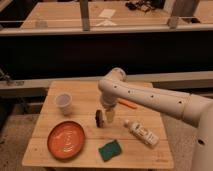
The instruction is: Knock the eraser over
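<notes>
Closest to the front edge of the wooden table [150,160] there's a green sponge [109,149] lying flat, a bit right of the middle. Left of it sits a round orange plate [66,140], also flat on the wood. Right of the sponge and slightly farther back, a white bottle [141,133] lies on its side, angled from far left to near right.

Next in, around mid-table, is the eraser [100,119]. It's a small dark narrow block that looks to be standing upright, just beyond the sponge and between the plate and the bottle. The gripper [108,115] is raised above the table near it, on the eraser's right side. The two are clearly apart, not touching. Honestly can't tell whether the gripper is clenched or released from this view.

The white arm [150,97] comes in from the right edge, runs left over the far right part of the table, bends at a rounded joint and drops straight down to the gripper. A thin orange marker [128,103] lies on the table partly under the arm, poking out just right of the wrist. Over on the far left part of the table a white cup [63,103] stands upright, well apart from the eraser.

Behind the table there's a pale ledge [30,86], then a dark wall panel [75,52], and farthest back another wooden surface [60,12] with white paper [106,14] on it
</notes>
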`<state>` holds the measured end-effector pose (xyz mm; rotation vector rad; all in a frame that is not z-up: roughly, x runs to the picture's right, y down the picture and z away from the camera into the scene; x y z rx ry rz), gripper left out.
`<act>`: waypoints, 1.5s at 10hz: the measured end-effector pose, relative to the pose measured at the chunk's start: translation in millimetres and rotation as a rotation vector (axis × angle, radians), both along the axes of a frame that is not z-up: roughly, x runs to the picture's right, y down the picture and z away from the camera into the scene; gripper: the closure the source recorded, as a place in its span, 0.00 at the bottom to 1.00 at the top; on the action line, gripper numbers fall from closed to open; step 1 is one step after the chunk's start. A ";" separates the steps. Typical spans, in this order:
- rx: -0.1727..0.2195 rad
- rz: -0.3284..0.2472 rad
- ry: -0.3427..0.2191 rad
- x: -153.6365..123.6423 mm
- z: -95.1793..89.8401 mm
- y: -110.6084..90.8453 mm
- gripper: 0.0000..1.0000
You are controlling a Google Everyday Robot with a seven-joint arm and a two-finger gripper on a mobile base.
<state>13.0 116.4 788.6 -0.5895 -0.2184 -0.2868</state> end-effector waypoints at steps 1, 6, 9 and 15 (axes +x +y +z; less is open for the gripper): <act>0.000 -0.001 -0.001 0.2 0.5 0.0 0.20; 0.001 -0.007 -0.009 -1.2 2.9 -2.5 0.20; 0.001 -0.011 -0.014 -2.1 3.6 -3.7 0.20; 0.000 -0.018 -0.023 -1.9 6.4 -5.6 0.20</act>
